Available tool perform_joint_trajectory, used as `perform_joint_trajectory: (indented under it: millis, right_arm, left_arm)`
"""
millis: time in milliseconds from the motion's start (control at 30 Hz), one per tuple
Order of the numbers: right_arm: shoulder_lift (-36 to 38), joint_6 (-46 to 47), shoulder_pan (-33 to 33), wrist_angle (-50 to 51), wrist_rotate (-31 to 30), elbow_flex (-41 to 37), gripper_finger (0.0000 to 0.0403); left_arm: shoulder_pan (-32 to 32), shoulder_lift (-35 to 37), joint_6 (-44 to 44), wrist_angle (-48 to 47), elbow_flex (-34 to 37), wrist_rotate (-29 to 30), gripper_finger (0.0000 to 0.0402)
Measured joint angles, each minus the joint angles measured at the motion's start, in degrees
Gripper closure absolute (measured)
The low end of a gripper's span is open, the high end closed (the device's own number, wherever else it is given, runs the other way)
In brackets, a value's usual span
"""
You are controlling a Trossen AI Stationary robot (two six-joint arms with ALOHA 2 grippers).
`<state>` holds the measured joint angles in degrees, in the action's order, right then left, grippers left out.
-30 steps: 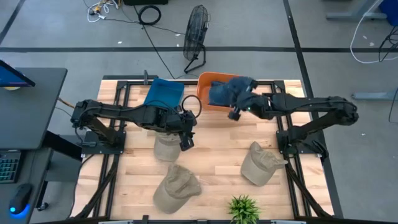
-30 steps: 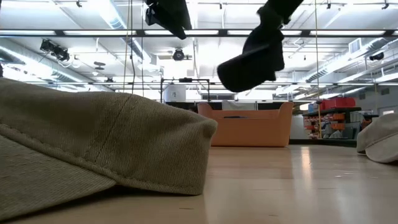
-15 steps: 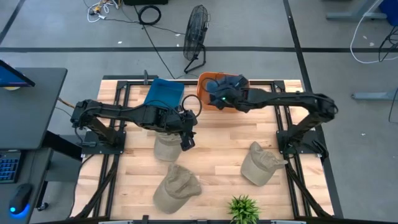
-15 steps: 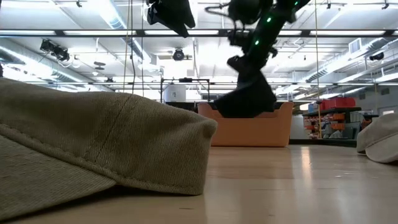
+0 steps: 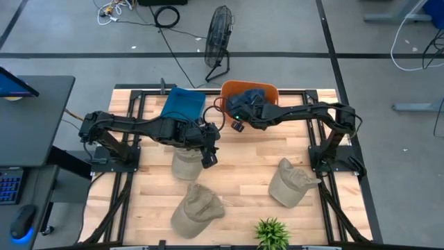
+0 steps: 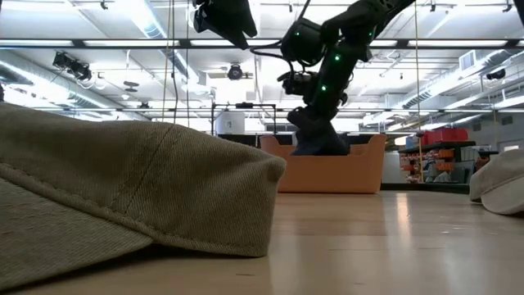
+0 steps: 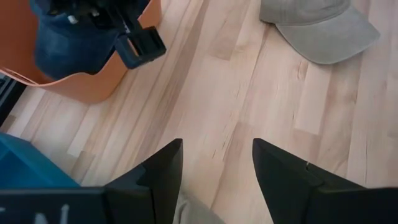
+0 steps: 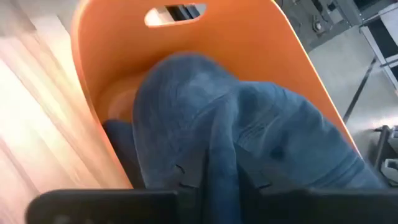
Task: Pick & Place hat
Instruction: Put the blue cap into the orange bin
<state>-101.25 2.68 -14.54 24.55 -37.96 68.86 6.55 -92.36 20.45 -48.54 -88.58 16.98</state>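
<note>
A dark blue hat (image 5: 254, 96) sits in the orange bin (image 5: 272, 89) at the table's far edge, with my right gripper (image 5: 241, 114) shut on it. The low view shows the hat (image 6: 318, 139) hanging from the gripper, its lower part behind the bin wall (image 6: 327, 172). My left gripper (image 5: 207, 155) is open and hovers above a khaki hat (image 5: 184, 165) lying near the table's middle. The left wrist view shows its fingers (image 7: 217, 168) apart over bare wood, with a bit of that khaki hat (image 7: 194, 214) below them. My right gripper (image 8: 217, 186) pinches a fold of the blue hat's cloth (image 8: 219, 158) between its two fingers. The hat hangs below the gripper inside the orange bin (image 8: 186, 56). Whether its lower end rests on the bin floor is hidden by the bin wall.
Two more khaki hats lie on the wood, one near the front (image 5: 198, 208) and one to the right (image 5: 288, 182). A blue bin (image 5: 182, 104) stands at the far left and a small green plant (image 5: 272, 233) at the near edge. Bare wood lies between the hats.
My right arm has swung toward the table's left and come down, carrying the blue hat from above the bin's right side into the orange bin. The hat hung high and clear before; its lower part is now behind the bin wall. The left arm has kept still.
</note>
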Motion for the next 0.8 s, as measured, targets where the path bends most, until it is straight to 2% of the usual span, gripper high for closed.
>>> perform_joint_trajectory:
  millis: [333, 600, 700, 800]
  right_arm:
    - [3.06, 1.44, 0.0, 7.83, 0.02, 0.02, 0.0281]
    - [10.67, 2.4, 0.0, 14.5, 1.28, 0.02, 0.0225]
    - [13.88, 2.88, -0.02, 14.28, 6.31, 0.02, 0.023]
    - [15.43, 2.92, 0.06, 12.75, 14.6, 0.02, 0.026]
  left_arm:
    - [0.0, 0.0, -0.02, 0.36, 0.04, 0.0, 0.0204]
    - [0.0, 0.0, 0.02, 1.04, 0.04, 0.0, 0.0204]
    - [0.0, 0.0, 0.02, 1.23, 0.04, 0.0, 0.0204]
    - [0.0, 0.0, 0.02, 1.53, 0.04, 0.0, 0.0204]
